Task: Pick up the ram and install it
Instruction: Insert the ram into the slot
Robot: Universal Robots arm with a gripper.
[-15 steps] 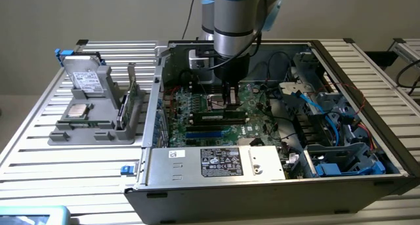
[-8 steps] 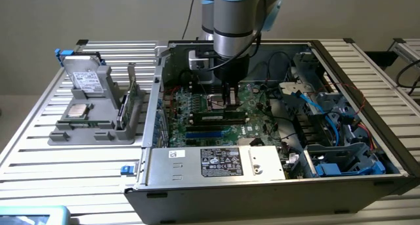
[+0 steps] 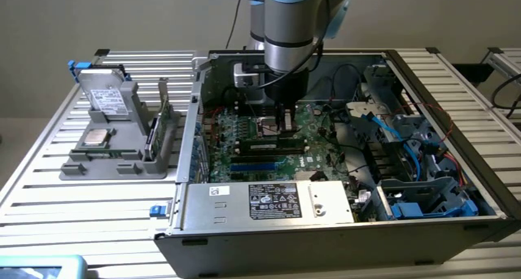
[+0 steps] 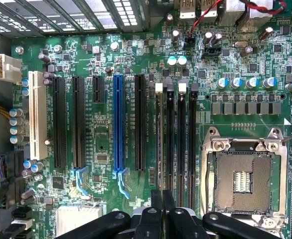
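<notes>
Low inside the open computer case with the gripper, close over the motherboard; from the wrist, the gripper with its fingers pressed all but together, a hairline gap at most, nothing visibly clamped there, no green edge poking out past the tips. Just beyond the fingertips and in line with them, the ram, seen edge-on in the outermost of four memory slots, the other three looking black and empty. From outside, the ram as a dark bar with a pale label, upright in its slot, just below the fingers on the camera's side, apparently not touching them. On the fingers' other flank, the bare processor socket. Well apart from the fingers, outside the case, a grey fixture carrying a silver drive and another green stick, by the look of it a spare. Judged from this: pick-up done, carry done, stick entered in a slot, release apparently done too. Left to settle: full seating and closed end latches, impossible to confirm from here; near the end, then, but not safely finished.
</notes>
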